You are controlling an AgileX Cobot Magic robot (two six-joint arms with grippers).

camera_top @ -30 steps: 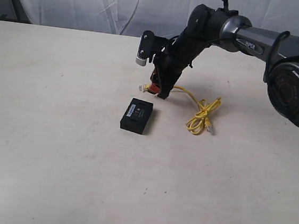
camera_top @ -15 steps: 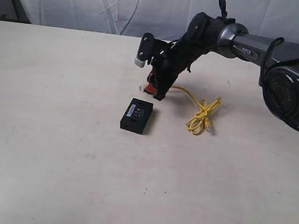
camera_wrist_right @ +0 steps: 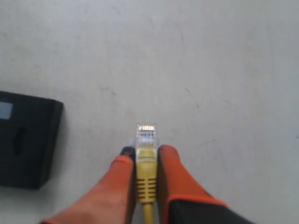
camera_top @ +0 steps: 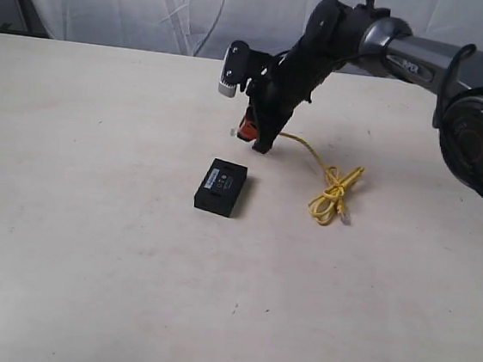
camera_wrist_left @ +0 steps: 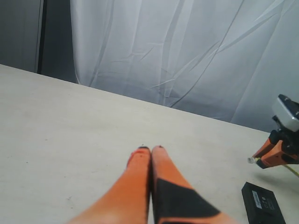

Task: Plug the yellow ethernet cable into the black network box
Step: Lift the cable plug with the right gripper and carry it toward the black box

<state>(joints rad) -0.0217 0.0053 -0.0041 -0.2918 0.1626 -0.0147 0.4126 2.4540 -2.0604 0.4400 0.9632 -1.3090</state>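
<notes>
R gripper (camera_wrist_right: 145,156), orange-fingered w/ black pads, is clamping the thin bright-yellow ethernet cable (camera_top: 334,191) just behind its clear plastic plug (camera_wrist_right: 146,132); the plug is sticking out past the fingertips, gold contacts showing. The gripper is hanging above the beige table (camera_top: 91,217), just beyond the far-right corner of the small flat black rectangular network box (camera_top: 221,187), not touching it. The box is lying flat near the table's centre, pale label facing up. From the gripper the cable is trailing down to the right, ending in a looped bundle resting on the table, right of the box and apart from it. L gripper (camera_wrist_left: 150,150) is pointing over bare table, fingers pressed together w/ nothing between them.
</notes>
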